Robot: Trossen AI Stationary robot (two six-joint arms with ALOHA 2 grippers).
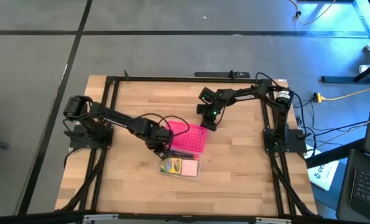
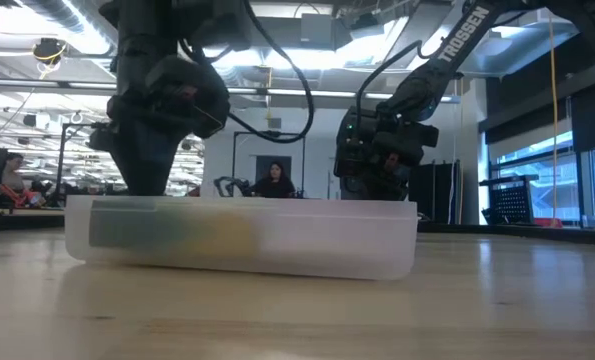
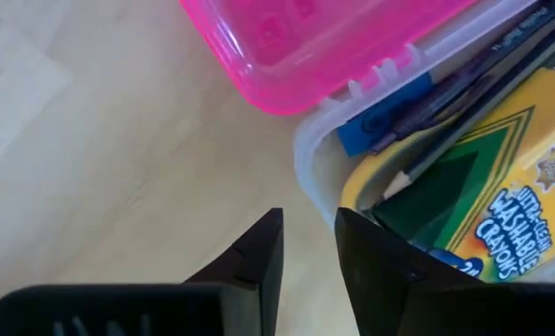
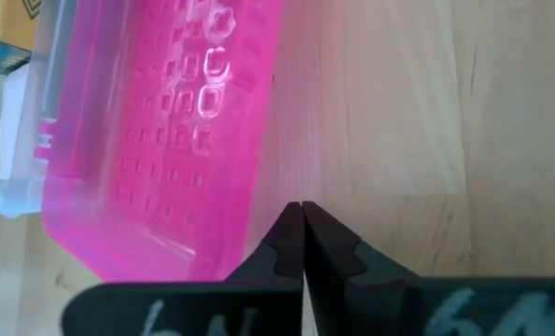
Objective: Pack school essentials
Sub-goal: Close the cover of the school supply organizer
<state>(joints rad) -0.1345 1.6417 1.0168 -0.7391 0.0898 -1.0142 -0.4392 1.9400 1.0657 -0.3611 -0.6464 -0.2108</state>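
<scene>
The clear plastic rectangular box (image 1: 181, 167) sits on the pale wooden counter (image 1: 234, 180) a little toward six o'clock of centre. The yellow-green crayon box (image 3: 482, 219) lies inside it with dark thin pencils (image 3: 464, 89) resting beside it and a small blue eraser (image 3: 380, 121) tucked against the far wall. The bright pink dotted rectangular lid (image 1: 186, 138) is hinged open at twelve o'clock of the box, lying flat on the counter.

The left gripper (image 3: 307, 245) hovers at the box's nine o'clock corner, its fingers (image 3: 258, 257) parted a narrow way and empty, one outside the wall and one above the crayon box. The right gripper (image 4: 301, 238) waits at one o'clock of the lid, fingers pressed together on nothing.

The packing looks close to done, with closing the lid the likely remaining step. The risk lies in that straddling stance: if the left fingers drop or clamp here they could pinch the box wall and drag the whole box, or nudge the pencils so that they stick up and block the lid. A push from the right gripper on the lid's edge could slide the light box instead of folding the lid.
</scene>
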